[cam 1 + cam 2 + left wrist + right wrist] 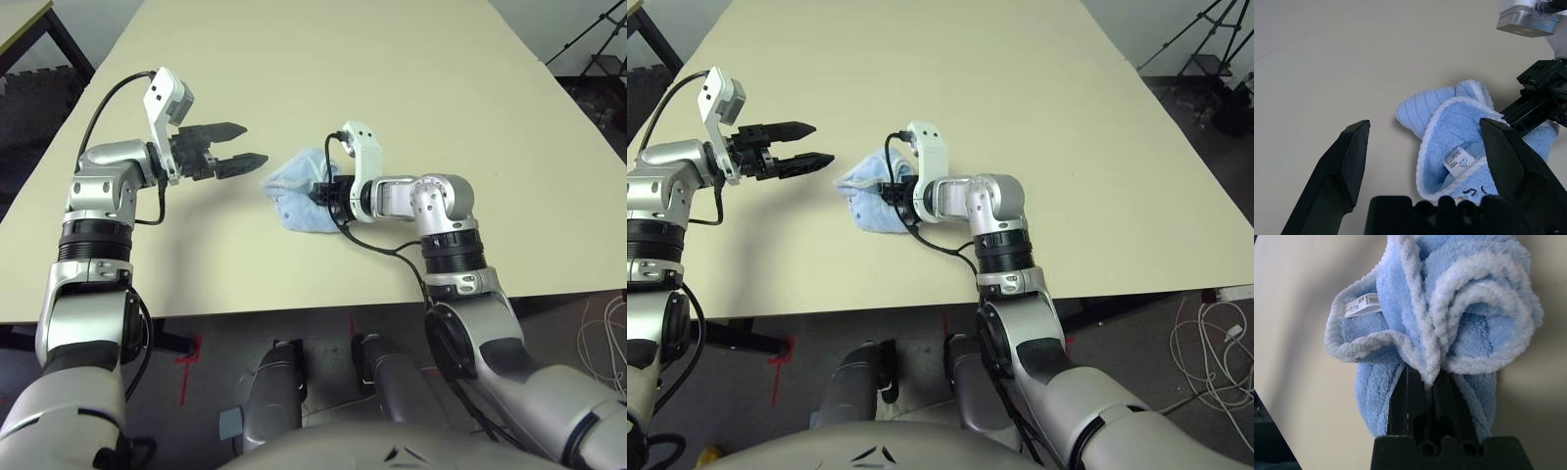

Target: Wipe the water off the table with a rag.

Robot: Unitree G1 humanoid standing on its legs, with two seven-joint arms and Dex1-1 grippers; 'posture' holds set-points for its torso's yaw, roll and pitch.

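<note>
Pale beige table [411,108], big and bare around the work area. Light-blue rag [294,191] bunched near the table's middle, resting on the top, white edging and a small label showing. Right pincer [1422,382] clamped together on a fold of the rag. Left pincer [240,157] just left of the rag, fingers apart, holding nothing. No water spots visible; likely wiped or under the rag, can't tell. Wiping appears underway. No containers in sight.

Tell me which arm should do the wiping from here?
Right. Its pincer is shut on the rag, bunched on the table. The left pincer is open, empty, beside it.
</note>
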